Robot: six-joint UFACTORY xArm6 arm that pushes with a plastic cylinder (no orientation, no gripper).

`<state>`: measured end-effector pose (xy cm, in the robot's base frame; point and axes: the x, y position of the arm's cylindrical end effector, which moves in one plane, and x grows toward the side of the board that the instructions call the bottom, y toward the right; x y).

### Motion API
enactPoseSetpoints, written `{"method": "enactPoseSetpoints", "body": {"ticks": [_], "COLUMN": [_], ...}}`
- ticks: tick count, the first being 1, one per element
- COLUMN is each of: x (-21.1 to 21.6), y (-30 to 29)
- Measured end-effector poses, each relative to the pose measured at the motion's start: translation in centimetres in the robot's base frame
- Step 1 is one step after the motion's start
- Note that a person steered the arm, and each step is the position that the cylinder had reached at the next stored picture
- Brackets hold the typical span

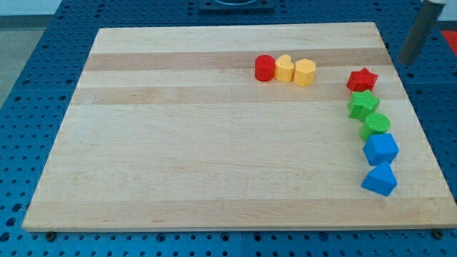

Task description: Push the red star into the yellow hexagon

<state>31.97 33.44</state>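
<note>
Camera view: wooden board (214, 143) on blue perforated table (43, 64), blocks upper right.

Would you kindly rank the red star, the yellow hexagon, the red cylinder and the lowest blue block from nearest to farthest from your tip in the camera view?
My tip sits at the view's top right.
1. Red star, just left and below it.
2. Yellow hexagon, further left.
3. Red cylinder, left end of that row.
4. Lowest blue block, towards the view's bottom; close to the cylinder's distance.
</note>
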Motion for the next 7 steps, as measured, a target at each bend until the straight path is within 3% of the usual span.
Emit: {"method": "enactPoseSetpoints", "body": {"ticks": [2, 4, 7], "x": [10.0, 9.8, 4.8], "y": [0.0, -7.6, -14.4]}}
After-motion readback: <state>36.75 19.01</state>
